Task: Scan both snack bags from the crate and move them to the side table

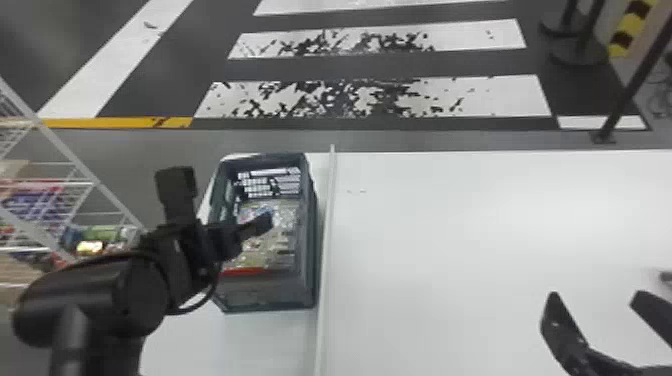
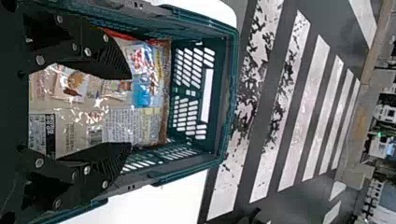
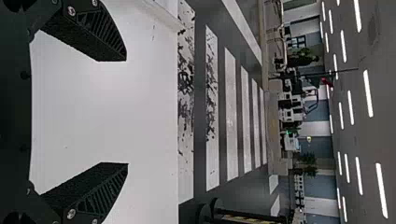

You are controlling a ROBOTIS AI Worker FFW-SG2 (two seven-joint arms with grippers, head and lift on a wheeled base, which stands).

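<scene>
Progress looks like stage one: snack bags [image 2: 148, 77] lie inside the green crate [image 1: 265, 295], so as far as I can see the move-out part is all ahead. Crate sits upright on the white table [image 1: 450, 225], just left of a raised strip [image 1: 325, 260]. Clear glossy packs lie in it, one with bright print, plus a pale printed panel [image 2: 126, 122] beside that. Can't tell from here where one bag ends and the next begins, so I won't sign off on a count of two. Scan status: can't tell, nothing confirms either bag is done. Left hand [image 2: 130, 111] is over the crate, fingers wide apart on either side of the packaging, no grip on anything. Looks lined up for the first pick. Right hand [image 3: 126, 112] is over the table on the right, well away from the crate, fingers also wide apart, holding nothing. My read of what's left: grab bag one, scan, set down on the side table, repeat for bag two. Can't tell which surface counts as the side table. Risks: slick film could slip or fold over the code, closing could catch both bags at once, and the crate walls leave little side room for the fingers.
</scene>
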